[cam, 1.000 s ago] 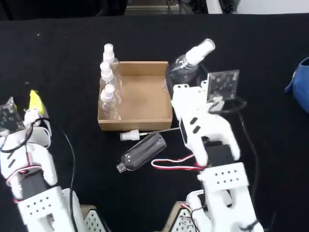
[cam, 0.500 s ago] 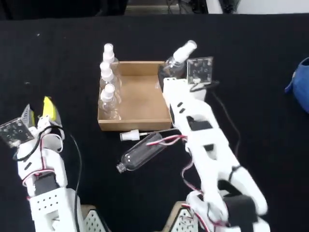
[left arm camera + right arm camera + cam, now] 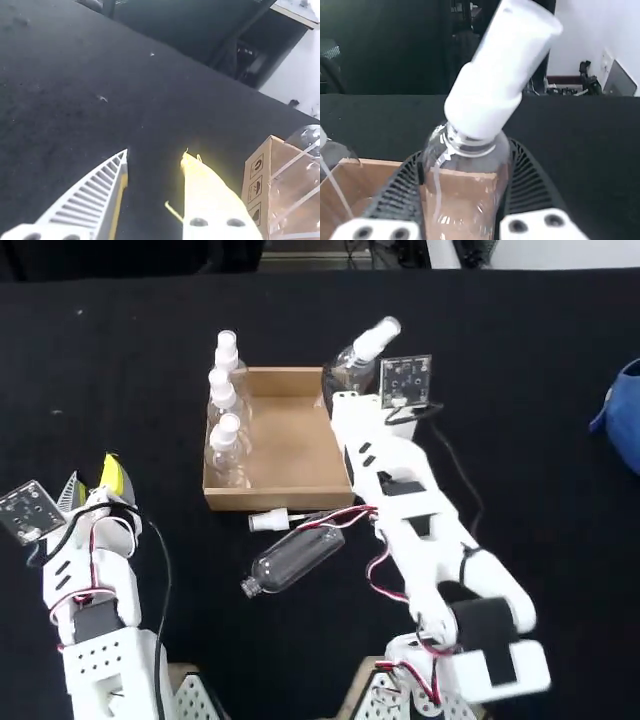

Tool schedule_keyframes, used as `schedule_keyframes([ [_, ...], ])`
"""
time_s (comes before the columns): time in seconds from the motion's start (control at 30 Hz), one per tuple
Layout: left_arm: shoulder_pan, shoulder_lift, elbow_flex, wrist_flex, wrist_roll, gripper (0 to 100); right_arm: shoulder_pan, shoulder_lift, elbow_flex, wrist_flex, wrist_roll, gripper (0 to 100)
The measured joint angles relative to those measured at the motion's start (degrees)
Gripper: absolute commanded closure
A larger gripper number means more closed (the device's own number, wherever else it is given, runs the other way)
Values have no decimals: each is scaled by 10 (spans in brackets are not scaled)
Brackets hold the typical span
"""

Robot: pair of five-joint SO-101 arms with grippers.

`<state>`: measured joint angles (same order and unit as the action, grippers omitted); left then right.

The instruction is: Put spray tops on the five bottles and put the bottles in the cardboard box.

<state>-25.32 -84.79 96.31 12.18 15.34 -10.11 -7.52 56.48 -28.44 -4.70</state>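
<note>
Bottle (image 3: 352, 362), capped and clamped tilted in the jaws of the right gripper (image 3: 338, 390) over the cardboard box's (image 3: 280, 498) two-o'clock corner, wants righting before release inside.

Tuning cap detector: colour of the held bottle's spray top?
White. The spray top on the bottle shows best in the right wrist view.

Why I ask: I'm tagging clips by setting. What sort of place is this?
Probably a robotics lab or workshop: a black-covered table, two white robot arms mounted at its near edge, and cluttered gear by a white wall behind.
</note>
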Motion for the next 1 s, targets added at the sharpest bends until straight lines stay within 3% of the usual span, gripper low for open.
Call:
schedule_keyframes([
  [0.23, 1, 0, 0, 1, 0, 960, -49, 70, 0, -91, 113, 988],
  [0.73, 2, 0, 0, 1, 0, 960, -50, 207, -53, -149, 126, 988],
  [1.0, 2, 0, 0, 1, 0, 960, -52, 211, -53, -149, 126, 988],
])
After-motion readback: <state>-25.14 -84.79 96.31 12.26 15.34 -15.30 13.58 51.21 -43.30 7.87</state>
